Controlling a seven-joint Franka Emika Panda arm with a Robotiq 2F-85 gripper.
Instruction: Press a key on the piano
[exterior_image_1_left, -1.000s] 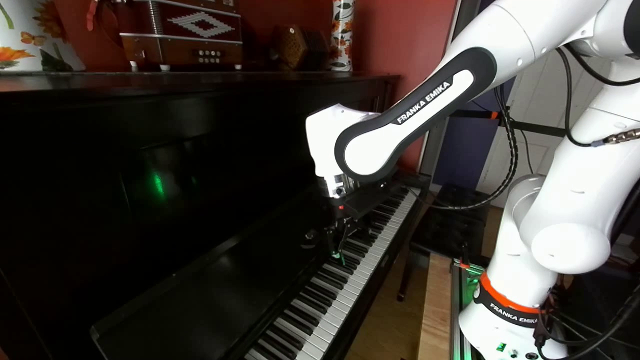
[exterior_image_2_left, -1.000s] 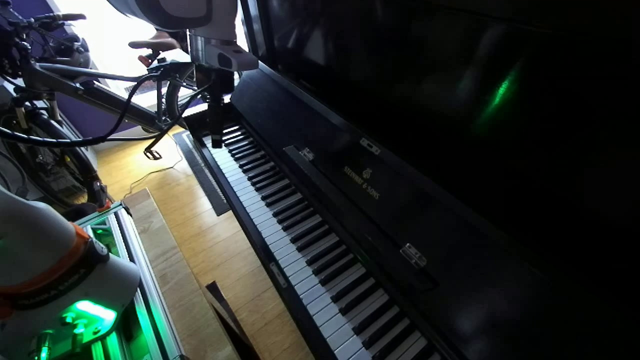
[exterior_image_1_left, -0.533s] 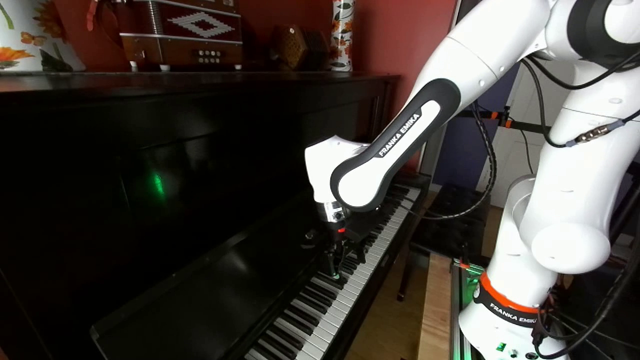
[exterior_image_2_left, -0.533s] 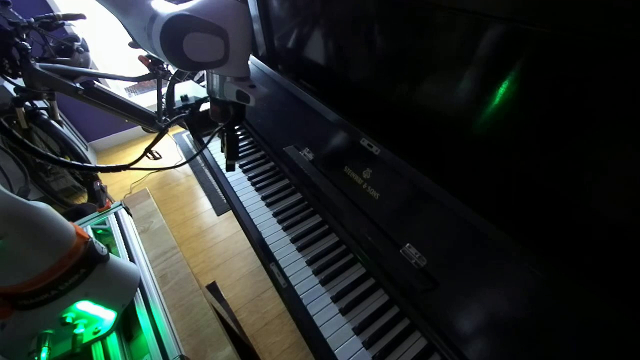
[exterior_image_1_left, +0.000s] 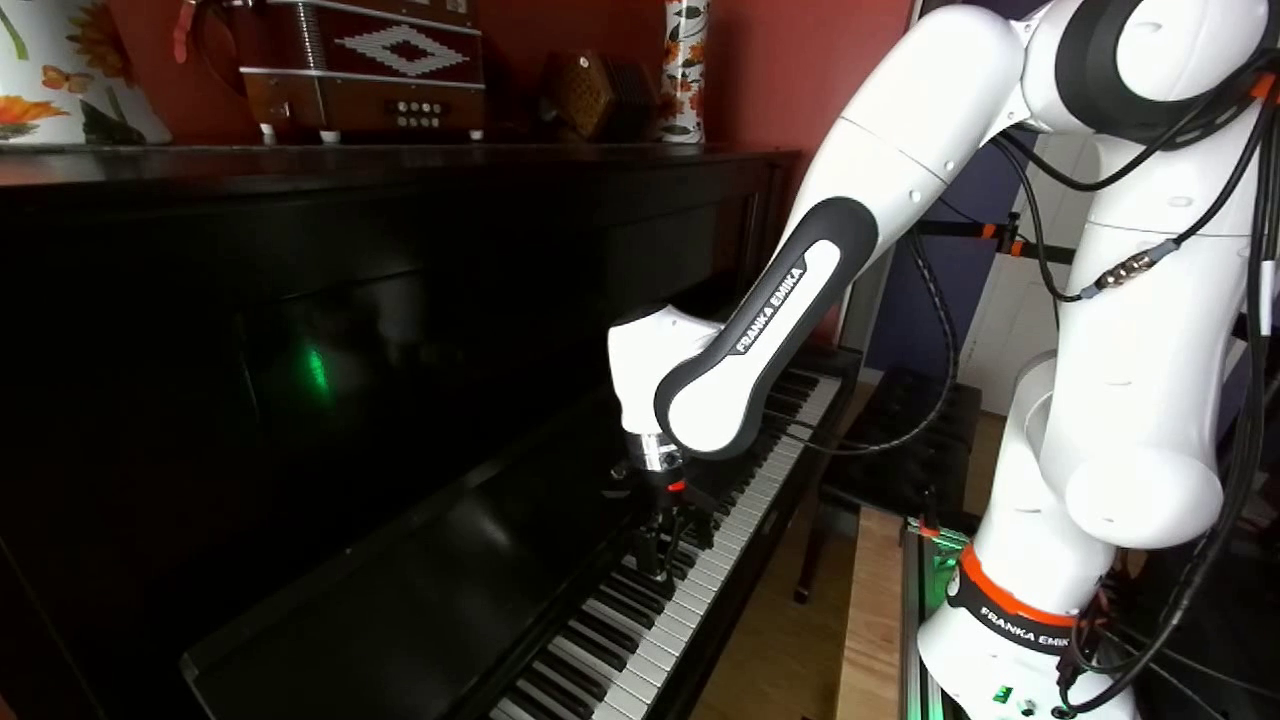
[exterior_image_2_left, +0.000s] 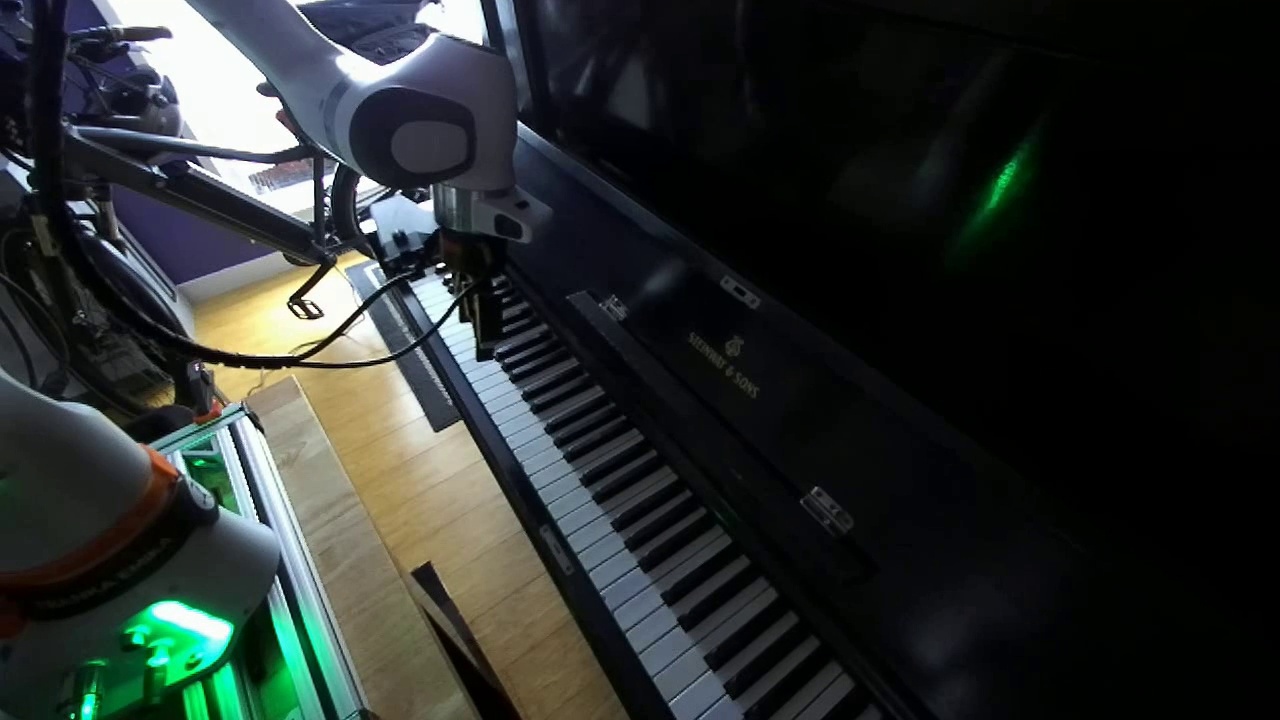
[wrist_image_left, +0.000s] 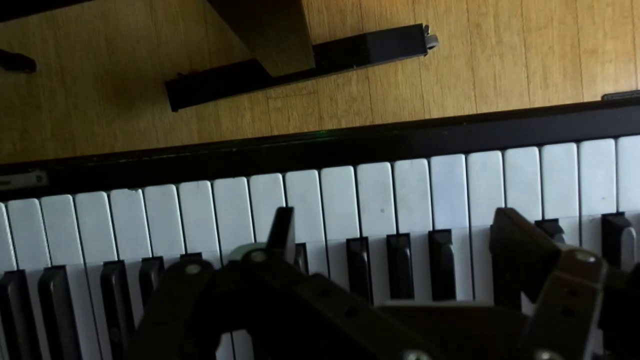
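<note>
The piano (exterior_image_1_left: 330, 430) stands before a red wall (exterior_image_1_left: 780, 80), its row of keys (wrist_image_left: 340, 205) exposed. Above the keys the end effector (wrist_image_left: 392, 222) points down, released, its 2 fingers (wrist_image_left: 522, 240) spread well apart; whether either touches a key cannot be told. Atop the piano sit an accordion (exterior_image_1_left: 395, 75), a concertina (exterior_image_1_left: 595, 95) and a flowered cylinder (exterior_image_1_left: 685, 75). A bench (exterior_image_1_left: 900, 435) stands near the keys. In an exterior view, a bike (exterior_image_2_left: 205, 198) stands behind the arm (exterior_image_2_left: 430, 130).
</note>
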